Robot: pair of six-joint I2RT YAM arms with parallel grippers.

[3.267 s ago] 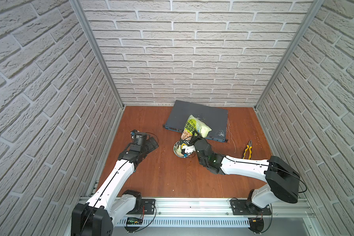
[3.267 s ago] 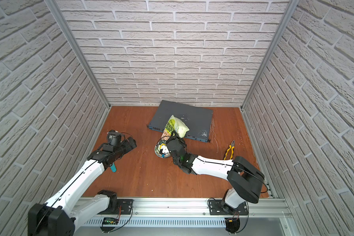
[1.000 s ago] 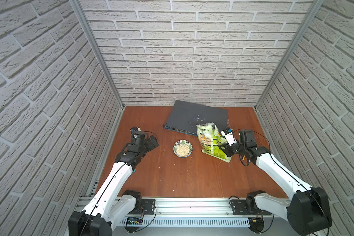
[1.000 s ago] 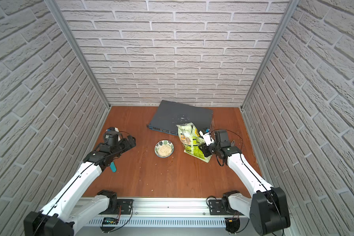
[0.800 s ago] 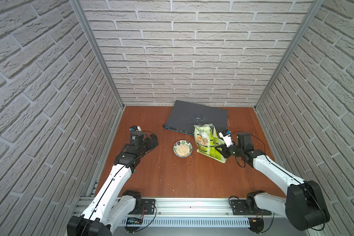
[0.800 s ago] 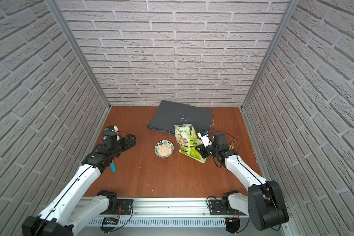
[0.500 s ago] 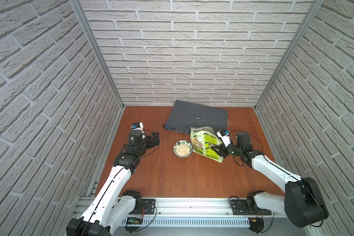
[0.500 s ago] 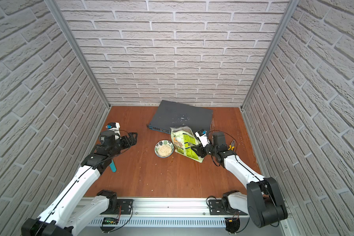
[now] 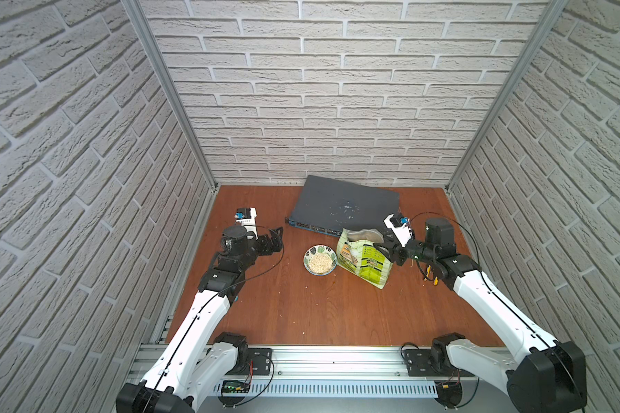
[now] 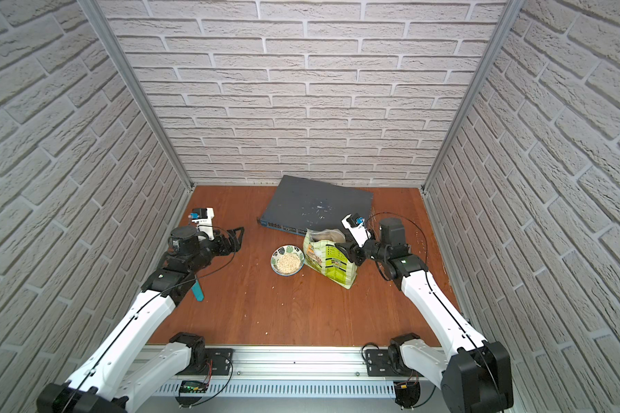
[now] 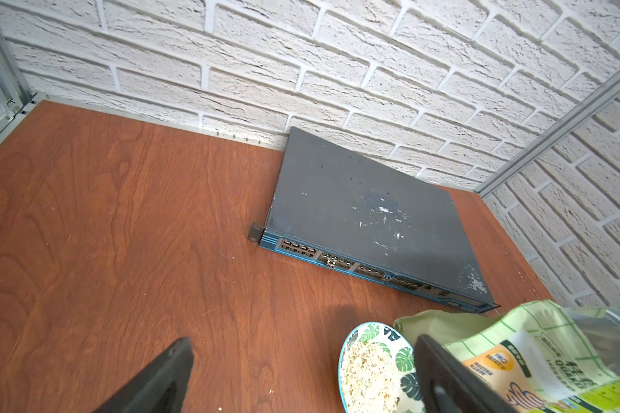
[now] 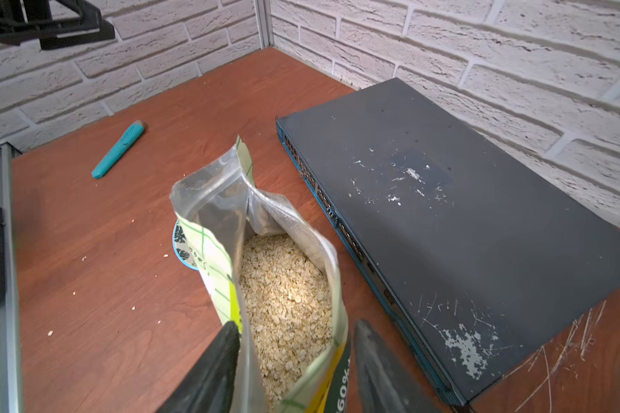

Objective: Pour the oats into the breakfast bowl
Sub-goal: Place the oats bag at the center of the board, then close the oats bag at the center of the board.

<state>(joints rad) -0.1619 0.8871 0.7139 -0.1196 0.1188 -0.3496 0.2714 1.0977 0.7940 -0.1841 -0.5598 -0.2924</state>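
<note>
The breakfast bowl (image 9: 320,260) (image 10: 287,260) (image 11: 369,330), white with green leaves, stands mid-table with a heap of oats (image 9: 319,263) (image 11: 367,372) in it. Just to its right the light green pouch (image 9: 364,257) (image 10: 328,259) (image 12: 212,221) stands on the table, mouth open, with more oats (image 12: 287,293) inside. My right gripper (image 9: 383,250) (image 12: 294,343) is open, its jaws straddling the pouch's right upper edge, one finger beside it and the other a little apart. My left gripper (image 9: 274,243) (image 11: 301,357) hangs wide open and empty, left of the bowl.
A flat dark network switch (image 9: 344,209) (image 12: 462,214) lies at the back, just behind the pouch. A teal box cutter (image 10: 197,289) (image 12: 119,148) lies at the left, by my left arm. Pliers (image 9: 426,279) peek out under my right arm. Loose flakes dot the wood.
The pouch, tipped over the bowl three seconds ago, now stands upright right of it. My right jaws have spread apart from it. My left gripper drifted slightly toward the back.
</note>
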